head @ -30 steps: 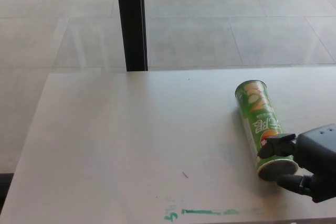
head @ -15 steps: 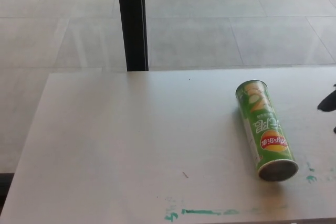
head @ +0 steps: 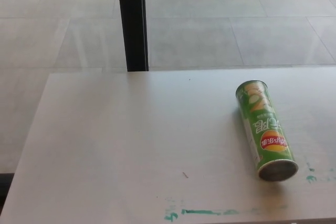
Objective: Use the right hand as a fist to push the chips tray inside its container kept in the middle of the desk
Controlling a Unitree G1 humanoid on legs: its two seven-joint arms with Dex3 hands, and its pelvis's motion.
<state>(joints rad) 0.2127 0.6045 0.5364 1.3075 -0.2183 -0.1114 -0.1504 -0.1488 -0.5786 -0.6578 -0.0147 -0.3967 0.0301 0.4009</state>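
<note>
A green chips can (head: pixel 264 129) lies on its side on the right part of the white desk (head: pixel 131 140). Its near end (head: pixel 277 170) faces me, grey and round, and I cannot tell whether a tray sits inside it. The far end points toward the desk's back edge. Neither hand shows in the head view.
A black vertical post (head: pixel 132 21) stands behind the desk's back edge, with tiled floor beyond. Green paint smears (head: pixel 202 212) mark the desk's near edge, and smaller green spots (head: pixel 311 178) lie right of the can.
My right hand, which was at the can's near end a second ago, has drawn back off the right edge and out of view. The can has stayed in place.
</note>
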